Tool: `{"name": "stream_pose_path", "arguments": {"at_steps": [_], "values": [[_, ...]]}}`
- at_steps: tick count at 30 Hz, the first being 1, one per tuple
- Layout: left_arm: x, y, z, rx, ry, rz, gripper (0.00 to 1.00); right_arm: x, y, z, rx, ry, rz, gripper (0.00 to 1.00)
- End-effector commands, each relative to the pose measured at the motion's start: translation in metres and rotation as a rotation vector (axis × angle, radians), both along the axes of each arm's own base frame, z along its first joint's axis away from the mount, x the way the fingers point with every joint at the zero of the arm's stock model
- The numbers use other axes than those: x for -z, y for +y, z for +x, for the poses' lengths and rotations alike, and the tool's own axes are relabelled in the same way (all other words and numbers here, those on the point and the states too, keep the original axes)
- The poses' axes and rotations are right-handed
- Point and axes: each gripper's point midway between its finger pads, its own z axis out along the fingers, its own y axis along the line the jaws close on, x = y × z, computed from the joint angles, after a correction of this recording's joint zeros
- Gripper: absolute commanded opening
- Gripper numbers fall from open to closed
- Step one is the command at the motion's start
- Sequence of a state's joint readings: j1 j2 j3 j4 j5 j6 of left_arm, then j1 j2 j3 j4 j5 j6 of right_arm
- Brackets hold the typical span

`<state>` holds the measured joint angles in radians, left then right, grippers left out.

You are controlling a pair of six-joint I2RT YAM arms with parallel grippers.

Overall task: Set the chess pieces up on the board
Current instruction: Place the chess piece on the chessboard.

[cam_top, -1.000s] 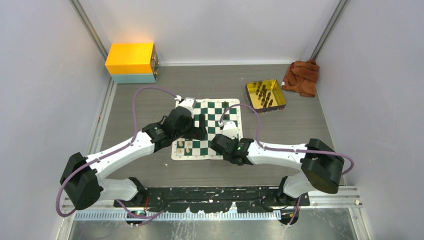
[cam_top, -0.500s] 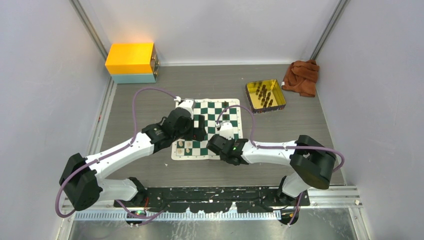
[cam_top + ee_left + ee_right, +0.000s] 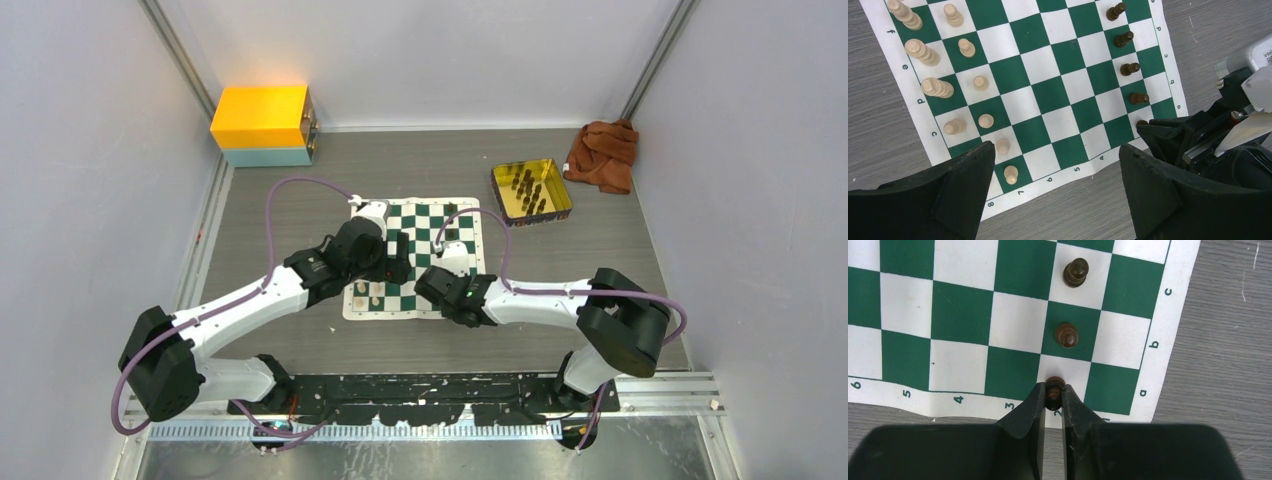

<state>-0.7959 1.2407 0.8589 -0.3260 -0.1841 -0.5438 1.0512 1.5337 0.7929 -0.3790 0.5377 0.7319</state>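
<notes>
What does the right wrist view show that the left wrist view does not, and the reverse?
Only the right wrist shows plainly the right gripper shut on a dark pawn at an edge of the board. Only the left wrist: the cream pieces in two rows, and the open left gripper. Both: the board and the line of other dark pawns.

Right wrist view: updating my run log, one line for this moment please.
right gripper: shut on dark piece, board edge square | left gripper: open, empty
</notes>
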Motion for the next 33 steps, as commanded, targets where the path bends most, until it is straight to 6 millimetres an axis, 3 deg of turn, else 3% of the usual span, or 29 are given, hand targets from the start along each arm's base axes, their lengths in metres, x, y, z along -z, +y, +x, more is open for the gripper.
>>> {"name": "stream_pose_path", "arguments": {"at_steps": [1, 10, 24, 33], "values": [[-0.017, -0.002, 0.009, -0.017, -0.060, -0.049, 0.94, -0.015, 0.006, 0.012, 0.023, -0.059, 0.046, 0.01], [-0.016, -0.002, 0.008, -0.021, -0.056, -0.053, 0.94, -0.008, 0.003, 0.010, 0.032, -0.040, 0.049, 0.03], [-0.014, -0.001, 0.008, -0.026, -0.051, -0.050, 0.94, -0.012, 0.001, 0.009, 0.028, -0.042, 0.053, 0.33], [-0.014, 0.001, 0.006, -0.030, -0.050, -0.049, 0.94, -0.027, 0.002, 0.011, 0.018, -0.059, 0.057, 0.34]]}}
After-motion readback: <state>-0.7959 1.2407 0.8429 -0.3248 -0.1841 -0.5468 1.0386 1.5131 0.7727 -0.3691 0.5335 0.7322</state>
